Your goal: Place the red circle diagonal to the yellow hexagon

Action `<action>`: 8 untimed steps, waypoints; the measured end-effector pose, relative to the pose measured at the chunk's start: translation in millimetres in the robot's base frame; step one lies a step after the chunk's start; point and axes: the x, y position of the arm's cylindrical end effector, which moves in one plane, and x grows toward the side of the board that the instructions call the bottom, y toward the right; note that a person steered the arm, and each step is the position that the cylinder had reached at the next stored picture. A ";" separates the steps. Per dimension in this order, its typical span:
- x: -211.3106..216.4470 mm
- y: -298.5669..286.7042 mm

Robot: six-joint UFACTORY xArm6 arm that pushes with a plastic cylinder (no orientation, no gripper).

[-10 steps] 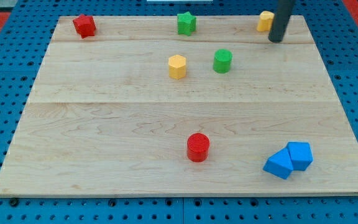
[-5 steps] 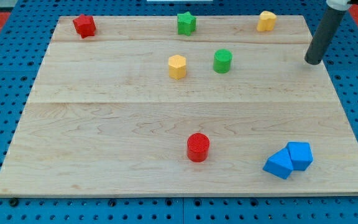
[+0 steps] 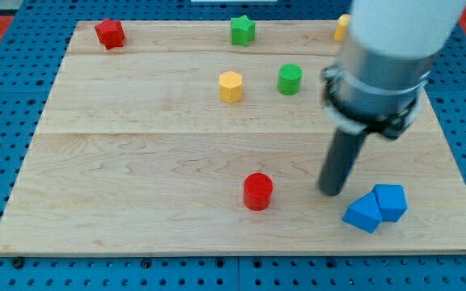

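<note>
We see my tip (image 3: 331,192) resting on the wooden board (image 3: 136,162) at three o'clock from the red circle (image 3: 258,191), near it but apart; the two touching blue blocks (image 3: 376,208) lie just at its four o'clock; the yellow hexagon (image 3: 230,86) sits well off at eleven o'clock, a green circle (image 3: 290,78) at its three o'clock.

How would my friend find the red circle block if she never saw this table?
Look along the wooden board's bottom half, near the middle. The red circle stands alone there, with my tip to its right. It is round, unlike the spiky red star at the top-left corner.
</note>
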 end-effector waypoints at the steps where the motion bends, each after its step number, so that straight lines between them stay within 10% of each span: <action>1: 21.7 -84.8; 2: -14.1 -171.1; 5: 6.0 -55.8; 8: -32.7 -185.1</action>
